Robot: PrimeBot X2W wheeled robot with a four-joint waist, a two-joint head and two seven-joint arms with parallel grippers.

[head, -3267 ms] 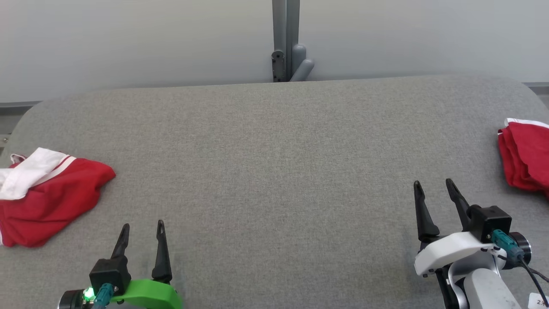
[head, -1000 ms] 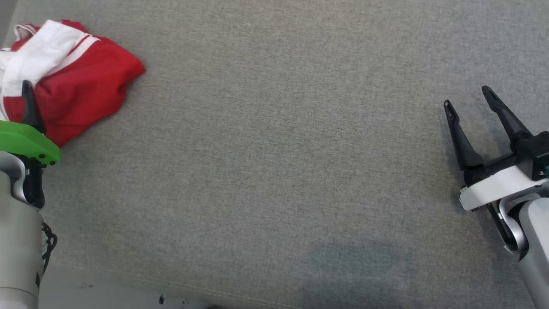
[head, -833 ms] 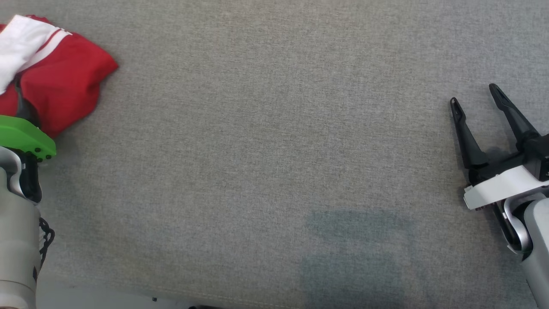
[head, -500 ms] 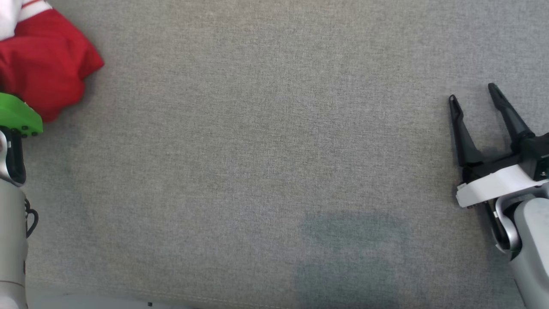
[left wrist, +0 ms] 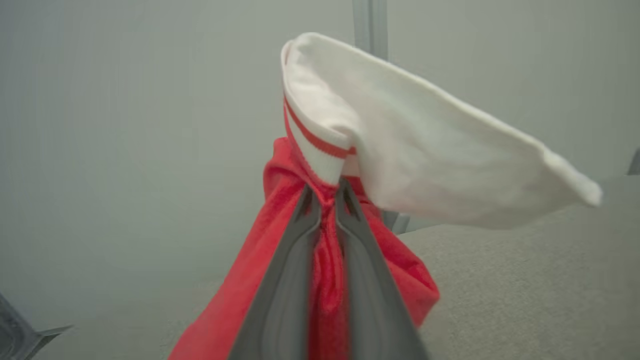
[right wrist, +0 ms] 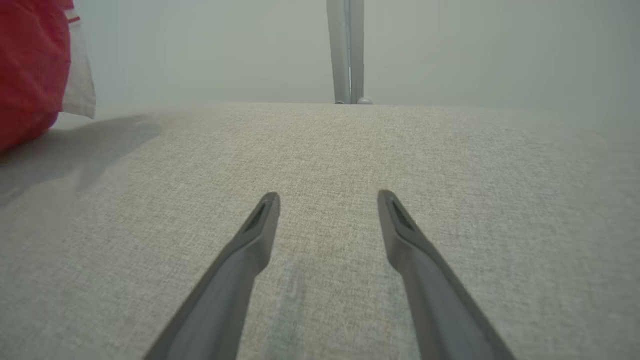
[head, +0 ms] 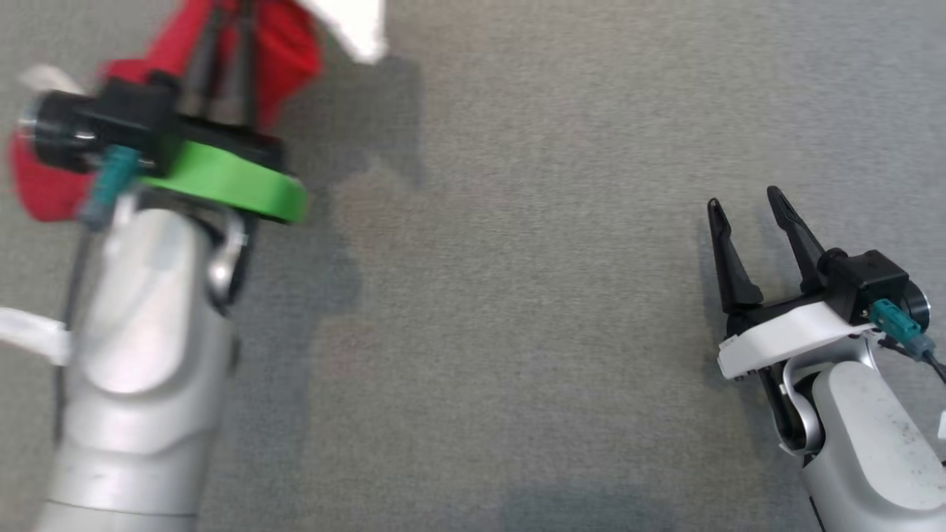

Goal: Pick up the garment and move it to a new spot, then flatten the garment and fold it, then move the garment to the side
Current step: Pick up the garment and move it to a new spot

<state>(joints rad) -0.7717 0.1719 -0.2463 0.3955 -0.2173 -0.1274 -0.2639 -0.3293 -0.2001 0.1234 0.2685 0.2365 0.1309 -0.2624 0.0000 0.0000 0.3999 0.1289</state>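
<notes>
Pinching the red-and-white garment [left wrist: 430,165] at a bunched fold, my left gripper [left wrist: 325,192] holds it raised over the surface's [head: 517,295] left side, ready to carry. My right gripper [head: 743,198] hovers spread and empty near the right edge.

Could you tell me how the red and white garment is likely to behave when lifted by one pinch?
Probably floppy: the garment hangs in folds from the left gripper, shut on one bunched spot. Likely light, since its white part flares sideways. It may swing when moved.
</notes>
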